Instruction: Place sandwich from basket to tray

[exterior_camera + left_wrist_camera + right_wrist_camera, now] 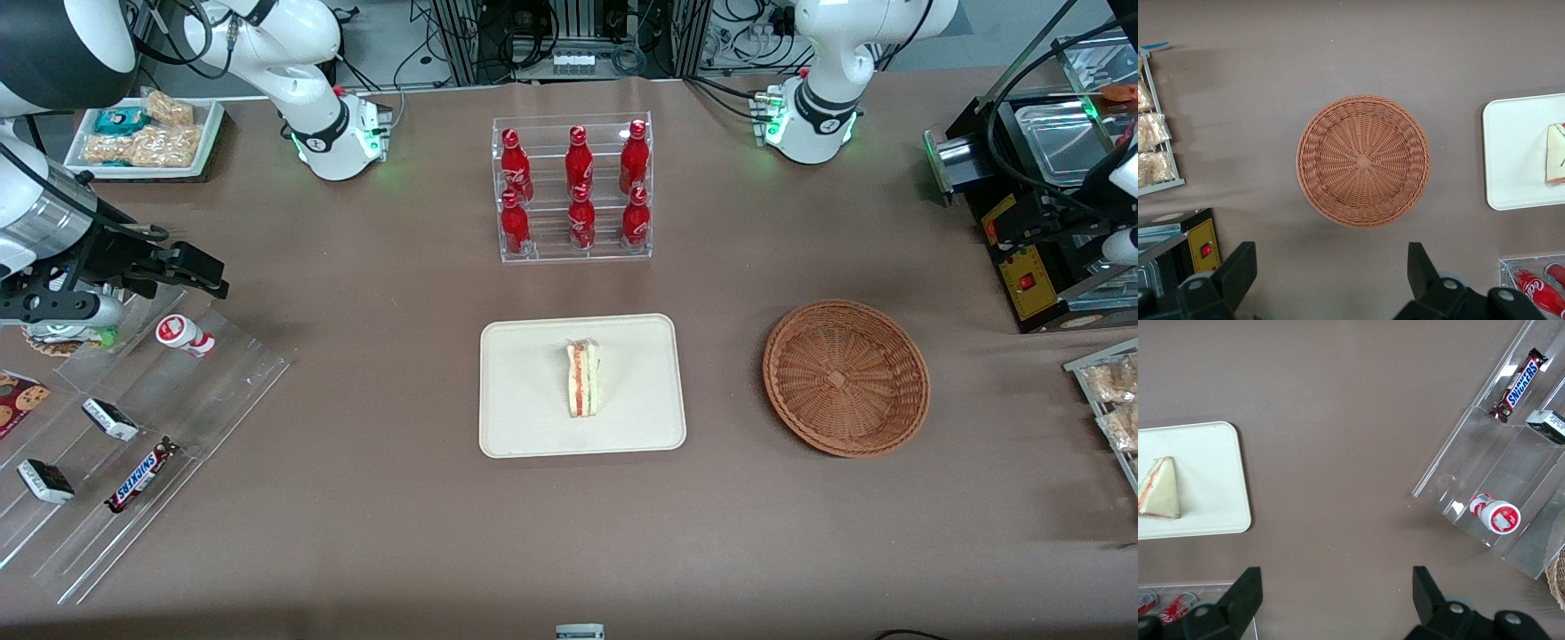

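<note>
The small triangular sandwich (583,380) of pale bread with orange-red and green filling, in clear wrap, already lies on the flat cream-beige rectangular tray (524,418), close to its middle and clear of the rim all round. Its long axis runs from the edge of the tray nearest the front camera toward the clear rack of red bottles (574,188), with the narrow tip pointing away from the rack and the striped filling face turned up. Next along the brown bench (400,533) sits the round reddish-brown wicker basket (845,377), well apart from the tray and with nothing in it. The working arm's hand (1331,277) hangs high above that basket, its two dark fingers (1238,267) spread wide and holding nothing, so the sandwich lies sideways from the hand, toward the parked arm's end of the bench. By my reckoning the placing is done, and no further grasp is called for.
</note>
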